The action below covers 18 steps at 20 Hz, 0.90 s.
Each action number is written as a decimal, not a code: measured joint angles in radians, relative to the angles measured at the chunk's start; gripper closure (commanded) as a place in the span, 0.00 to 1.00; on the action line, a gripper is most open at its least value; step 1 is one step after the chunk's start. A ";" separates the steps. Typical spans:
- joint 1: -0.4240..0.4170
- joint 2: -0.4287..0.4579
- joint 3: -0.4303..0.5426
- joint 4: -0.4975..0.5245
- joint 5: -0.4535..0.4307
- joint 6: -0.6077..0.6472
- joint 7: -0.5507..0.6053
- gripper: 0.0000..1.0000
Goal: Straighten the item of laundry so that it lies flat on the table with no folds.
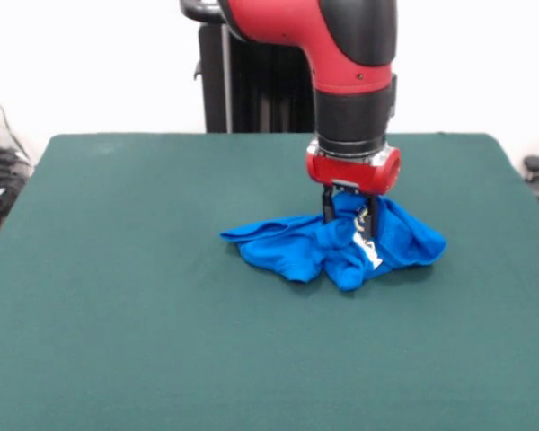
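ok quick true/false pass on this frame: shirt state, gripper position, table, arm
1. The blue shirt lies flat with no folds. False: it is bunched in a crumpled heap.
2. The gripper is down at the top of the shirt. True.
3. The shirt hangs over the table edge. False: it sits well inside the green top.
4. The arm comes down from the far side. True.
5. The shirt is lifted wholly clear of the table. False: its edges rest on the cloth.

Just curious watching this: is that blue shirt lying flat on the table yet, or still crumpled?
Still crumpled. The blue shirt sits bunched in folds on the green table, its middle gathered up at the claw.
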 measured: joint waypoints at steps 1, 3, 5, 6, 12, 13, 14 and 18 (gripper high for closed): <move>0.006 0.003 -0.007 -0.004 0.000 0.000 0.000 0.00; 0.026 0.014 -0.031 -0.017 0.000 0.000 0.000 0.00; 0.040 0.018 -0.046 -0.028 0.000 0.002 0.000 0.00; 0.042 0.019 -0.048 -0.030 0.000 0.002 0.000 0.00; 0.045 0.017 -0.061 -0.038 0.000 0.015 0.000 0.00; 0.044 0.017 -0.062 -0.038 -0.001 0.017 0.000 0.00; 0.044 0.017 -0.063 -0.039 0.000 0.019 0.000 0.00; 0.044 0.010 -0.073 -0.040 0.000 0.035 0.000 0.00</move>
